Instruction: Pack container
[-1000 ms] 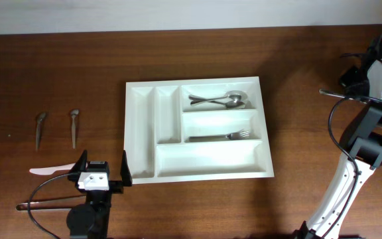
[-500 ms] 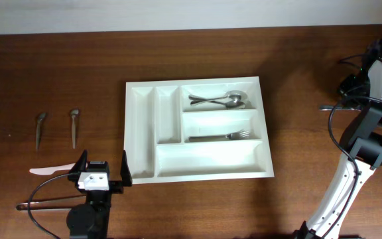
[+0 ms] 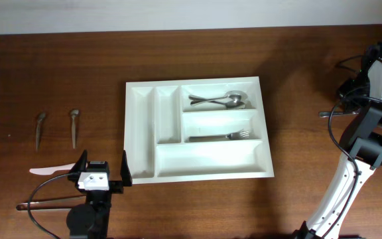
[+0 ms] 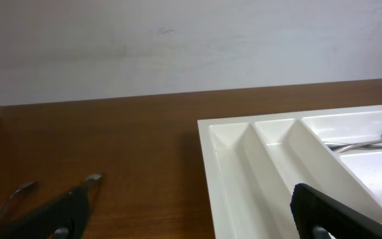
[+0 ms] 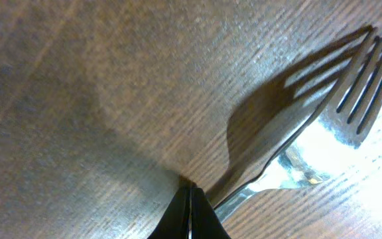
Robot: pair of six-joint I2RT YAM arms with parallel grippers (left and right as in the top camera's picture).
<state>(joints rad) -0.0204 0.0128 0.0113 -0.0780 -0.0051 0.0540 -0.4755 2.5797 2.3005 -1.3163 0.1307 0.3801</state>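
Observation:
A white cutlery tray (image 3: 141, 133) lies mid-table, with two spoons (image 3: 217, 100) in its top right compartment and a fork (image 3: 221, 137) in the one below. My right gripper (image 3: 345, 106) is at the far right, shut on a metal fork (image 3: 329, 113). In the right wrist view the jaws (image 5: 191, 199) are closed, and the fork (image 5: 310, 153) lies close over the wood with its tines at upper right. My left gripper (image 3: 103, 159) is open and empty by the tray's near left corner; its fingers (image 4: 191, 219) frame the tray's left edge (image 4: 244, 166).
Two small spoons (image 3: 40, 126) (image 3: 74, 125) and a white plastic knife (image 3: 48, 170) lie on the table at the left. A thin dark utensil (image 3: 45, 204) lies near the front left edge. The spoons also show in the left wrist view (image 4: 91, 178).
My right gripper has carried the fork toward the near side of the table. The left arm has not moved.

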